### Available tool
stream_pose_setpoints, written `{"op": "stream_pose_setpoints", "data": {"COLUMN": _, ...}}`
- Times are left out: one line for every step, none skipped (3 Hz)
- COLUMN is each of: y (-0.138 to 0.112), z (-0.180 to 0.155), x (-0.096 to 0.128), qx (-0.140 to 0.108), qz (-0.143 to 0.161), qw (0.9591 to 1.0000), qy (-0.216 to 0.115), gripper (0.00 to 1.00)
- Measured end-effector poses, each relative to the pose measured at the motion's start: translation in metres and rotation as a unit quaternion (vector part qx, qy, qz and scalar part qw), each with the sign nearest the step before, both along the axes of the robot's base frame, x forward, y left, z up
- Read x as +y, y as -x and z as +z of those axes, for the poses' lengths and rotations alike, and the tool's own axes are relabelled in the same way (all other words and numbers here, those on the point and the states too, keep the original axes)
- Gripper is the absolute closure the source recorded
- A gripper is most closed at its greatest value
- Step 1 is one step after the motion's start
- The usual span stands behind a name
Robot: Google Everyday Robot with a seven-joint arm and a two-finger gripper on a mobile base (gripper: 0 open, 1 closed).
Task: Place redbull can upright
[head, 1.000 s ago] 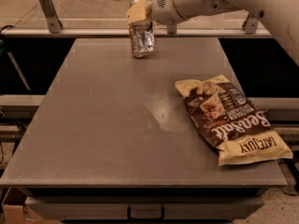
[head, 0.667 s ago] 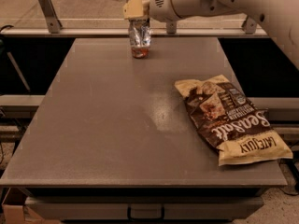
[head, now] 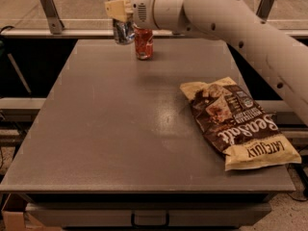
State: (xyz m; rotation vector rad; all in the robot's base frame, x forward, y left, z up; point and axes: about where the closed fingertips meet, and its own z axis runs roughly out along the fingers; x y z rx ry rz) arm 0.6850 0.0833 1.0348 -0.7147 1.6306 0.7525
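Observation:
The redbull can (head: 123,31) is a slim silver can, upright in my gripper (head: 119,8) at the far edge of the table, its base clearly above the tabletop. The gripper's beige fingers (head: 115,7) close on the can's top part from the side. My white arm (head: 226,18) reaches in from the upper right.
A red soda can (head: 143,43) stands upright just right of the held can, close to it. A brown and cream chip bag (head: 233,121) lies flat on the right side of the grey table (head: 110,129). Metal railings run behind the table.
My gripper has moved left and slightly up with the silver can. The red soda can, hidden behind it before, now shows to its right.

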Motion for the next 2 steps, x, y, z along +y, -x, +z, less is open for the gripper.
{"op": "stream_pose_setpoints", "data": {"y": -0.006, "z": -0.007, "x": 0.018, "qx": -0.052, "qz": 0.028, "qw": 0.9981, "qy": 0.014, "gripper": 1.0}}
{"op": "stream_pose_setpoints", "data": {"y": -0.007, "z": -0.027, "x": 0.028, "qx": -0.063, "qz": 0.05, "qw": 0.9964, "qy": 0.027, "gripper": 1.0}}
